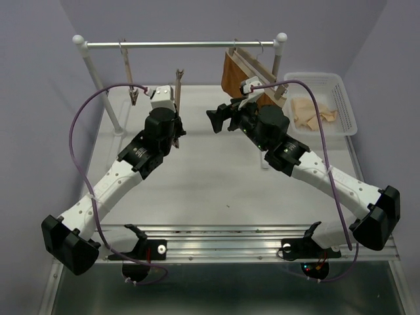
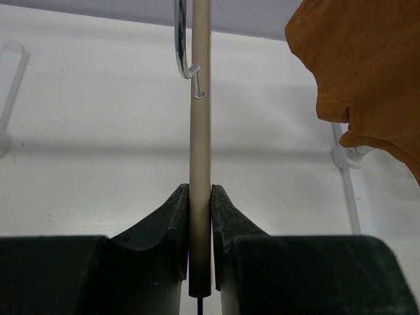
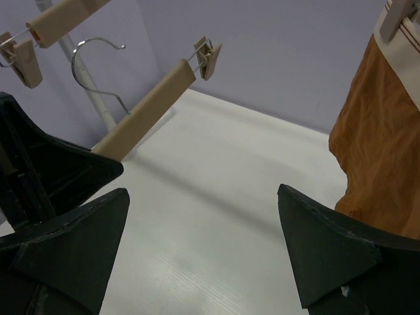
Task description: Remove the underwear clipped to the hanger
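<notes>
My left gripper [image 2: 200, 190] is shut on the hanger [image 2: 200, 125], a slim light-wood bar standing upright between its fingers, with the wire hook [image 2: 186, 52] beside the bar. In the top view the same hanger [image 1: 177, 98] rises from the left gripper [image 1: 175, 133], its end clip [image 1: 178, 73] empty. The right wrist view shows the bar [image 3: 147, 108] and that clip [image 3: 207, 58] bare. The underwear [image 1: 314, 113], pale beige cloth, lies in the white basket [image 1: 348, 105] at the right. My right gripper [image 1: 220, 117] stands open above the table, nothing between its fingers [image 3: 203, 193].
An orange-brown garment [image 1: 233, 75] hangs from clip hangers at the rail's [image 1: 184, 44] right end, close behind the right gripper. Another bare hanger [image 1: 125, 65] hangs at the rail's left end. White rack posts [image 1: 98, 82] stand at the back corners.
</notes>
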You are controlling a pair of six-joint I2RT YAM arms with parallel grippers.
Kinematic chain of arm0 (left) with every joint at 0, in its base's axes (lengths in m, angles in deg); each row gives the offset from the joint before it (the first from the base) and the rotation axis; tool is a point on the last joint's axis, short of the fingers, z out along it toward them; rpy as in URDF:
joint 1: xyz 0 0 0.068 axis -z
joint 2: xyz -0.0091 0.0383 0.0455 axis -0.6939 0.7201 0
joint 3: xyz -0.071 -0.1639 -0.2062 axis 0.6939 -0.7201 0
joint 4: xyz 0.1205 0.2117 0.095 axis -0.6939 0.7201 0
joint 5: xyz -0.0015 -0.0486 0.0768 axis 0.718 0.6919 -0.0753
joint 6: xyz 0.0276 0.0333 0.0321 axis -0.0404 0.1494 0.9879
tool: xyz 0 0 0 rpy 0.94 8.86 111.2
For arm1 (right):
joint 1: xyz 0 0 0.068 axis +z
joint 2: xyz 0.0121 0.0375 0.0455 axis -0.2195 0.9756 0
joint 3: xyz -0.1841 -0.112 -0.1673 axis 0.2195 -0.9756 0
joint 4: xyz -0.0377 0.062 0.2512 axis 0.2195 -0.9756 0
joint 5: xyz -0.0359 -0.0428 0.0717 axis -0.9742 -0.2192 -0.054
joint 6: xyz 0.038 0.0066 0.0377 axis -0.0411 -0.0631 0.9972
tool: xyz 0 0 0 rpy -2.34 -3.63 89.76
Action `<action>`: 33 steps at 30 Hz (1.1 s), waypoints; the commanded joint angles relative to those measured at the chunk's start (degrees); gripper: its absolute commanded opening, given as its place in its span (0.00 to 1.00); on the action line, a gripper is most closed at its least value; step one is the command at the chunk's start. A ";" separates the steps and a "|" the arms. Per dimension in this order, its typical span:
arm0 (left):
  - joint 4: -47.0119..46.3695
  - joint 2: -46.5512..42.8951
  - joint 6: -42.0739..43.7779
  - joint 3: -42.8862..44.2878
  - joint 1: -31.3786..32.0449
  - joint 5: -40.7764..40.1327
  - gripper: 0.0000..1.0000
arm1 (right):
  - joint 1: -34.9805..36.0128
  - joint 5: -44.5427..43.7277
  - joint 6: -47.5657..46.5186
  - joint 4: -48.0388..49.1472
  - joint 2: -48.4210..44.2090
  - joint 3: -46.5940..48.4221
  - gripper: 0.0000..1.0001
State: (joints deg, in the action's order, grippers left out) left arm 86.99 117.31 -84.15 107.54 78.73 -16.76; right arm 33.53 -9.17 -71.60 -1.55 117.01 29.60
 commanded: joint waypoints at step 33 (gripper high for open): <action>-4.84 14.64 11.63 26.85 -9.21 0.03 0.00 | 0.28 -10.23 -4.18 1.65 -3.17 -2.71 1.00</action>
State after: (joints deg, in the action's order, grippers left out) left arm 86.85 133.07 -75.58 131.10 70.66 -18.27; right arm 33.53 -17.68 -74.44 -2.18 113.03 26.26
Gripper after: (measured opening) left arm 0.251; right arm 0.998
